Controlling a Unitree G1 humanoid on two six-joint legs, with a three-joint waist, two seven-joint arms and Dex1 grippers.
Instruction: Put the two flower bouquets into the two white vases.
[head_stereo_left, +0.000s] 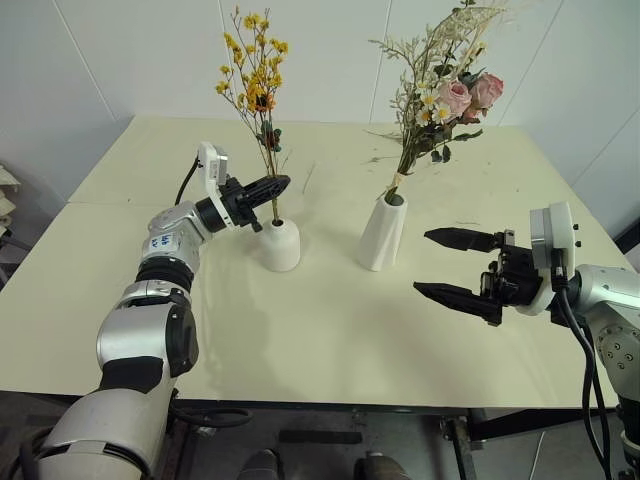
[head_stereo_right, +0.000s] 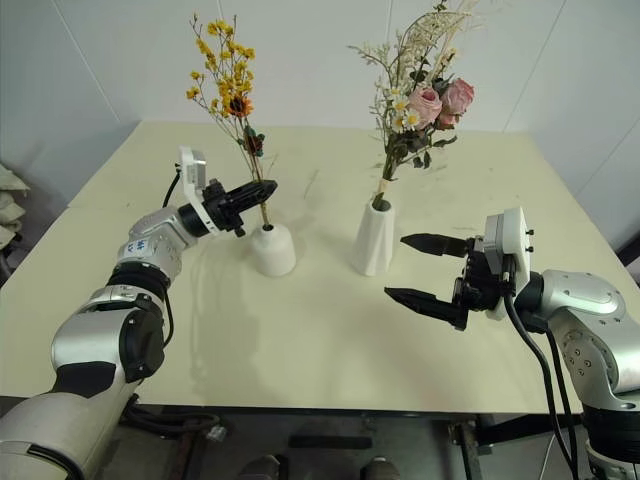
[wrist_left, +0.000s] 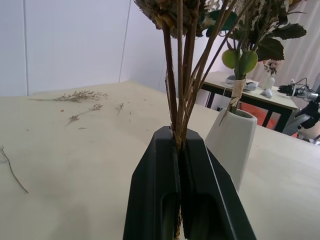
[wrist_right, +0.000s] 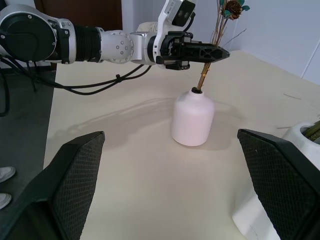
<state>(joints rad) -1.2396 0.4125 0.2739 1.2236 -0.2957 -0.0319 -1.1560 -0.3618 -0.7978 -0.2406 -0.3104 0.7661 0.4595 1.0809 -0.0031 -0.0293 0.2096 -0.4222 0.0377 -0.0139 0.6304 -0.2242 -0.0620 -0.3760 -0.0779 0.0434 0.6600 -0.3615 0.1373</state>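
The left gripper (head_stereo_left: 277, 184) is clamped on the thin stems of the yellow-orange bunch (head_stereo_left: 253, 70), just above the top hole of the short rounded vase (head_stereo_left: 280, 245), where the stem ends sit. In the left wrist view the two black fingers (wrist_left: 160, 200) press together around the stems, and the flower heads are cut off by the frame edge. The right gripper (head_stereo_left: 455, 264) hangs with its jaws wide apart and nothing between them, near the tall tapered vase (head_stereo_left: 382, 234) but clear of it. That vase holds the pink rose bunch (head_stereo_left: 450, 85), whose pale sprigs run past the frame's upper edge. Both vases stand on the cream table (head_stereo_left: 330, 330); a few dried twig scraps (wrist_left: 80, 95) lie beyond them.
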